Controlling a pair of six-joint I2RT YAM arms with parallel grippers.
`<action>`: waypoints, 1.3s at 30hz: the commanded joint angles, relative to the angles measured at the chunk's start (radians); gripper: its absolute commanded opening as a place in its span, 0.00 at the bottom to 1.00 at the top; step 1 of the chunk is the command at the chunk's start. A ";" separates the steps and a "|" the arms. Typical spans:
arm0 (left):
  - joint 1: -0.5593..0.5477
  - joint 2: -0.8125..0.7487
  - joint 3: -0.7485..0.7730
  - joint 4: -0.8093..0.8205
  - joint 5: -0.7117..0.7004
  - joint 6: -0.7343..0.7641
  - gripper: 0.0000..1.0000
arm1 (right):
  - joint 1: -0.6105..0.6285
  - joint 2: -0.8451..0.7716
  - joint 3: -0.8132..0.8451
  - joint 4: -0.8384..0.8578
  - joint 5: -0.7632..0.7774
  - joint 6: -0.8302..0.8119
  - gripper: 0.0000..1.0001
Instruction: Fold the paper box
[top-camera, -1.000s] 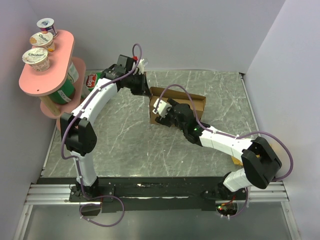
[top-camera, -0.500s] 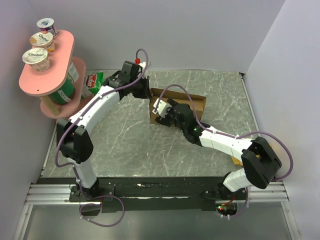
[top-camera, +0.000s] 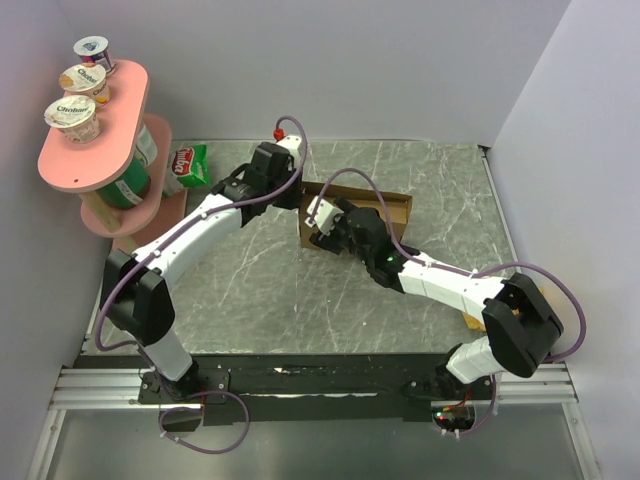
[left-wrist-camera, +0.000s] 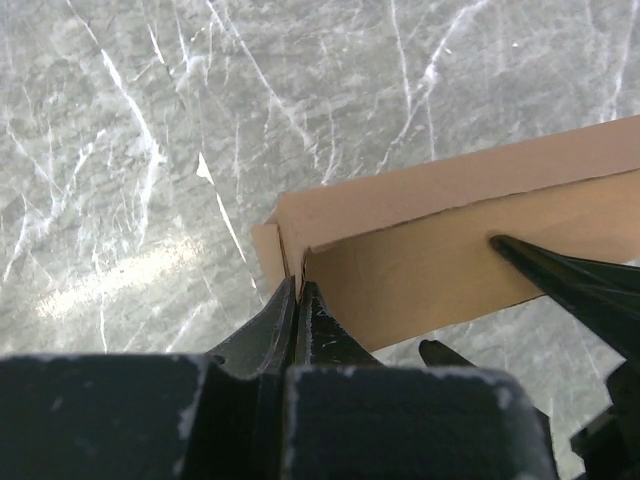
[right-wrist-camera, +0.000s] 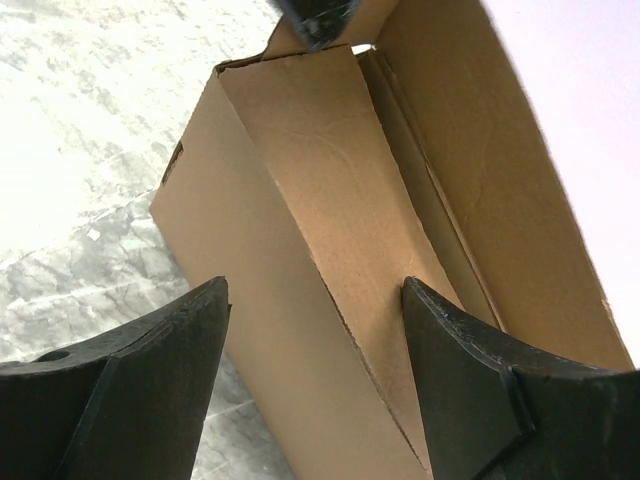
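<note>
The paper box sits toward the far middle of the worktop, partly formed, with its left side wall upright. The left gripper, fingers pressed together and holding nothing, has its tips at the far left corner of that wall, right by the small tab. The right gripper is spread wide with 1 finger on each side of the wall; I can't tell whether it is actually squeezing the wall. It looks like the corner-tucking step. Next, I'd guess, the left tips need to nudge the tab inward while the right steadies the wall.
</note>
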 joint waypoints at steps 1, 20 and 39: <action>-0.027 0.003 -0.039 -0.050 0.015 0.023 0.01 | 0.005 0.017 0.007 -0.112 -0.057 0.089 0.75; -0.027 0.005 -0.070 -0.010 -0.019 0.050 0.01 | -0.002 -0.265 -0.022 -0.184 -0.080 0.222 0.98; -0.027 -0.034 -0.111 0.035 0.004 0.132 0.01 | -0.244 -0.224 0.308 -0.276 0.198 0.657 0.99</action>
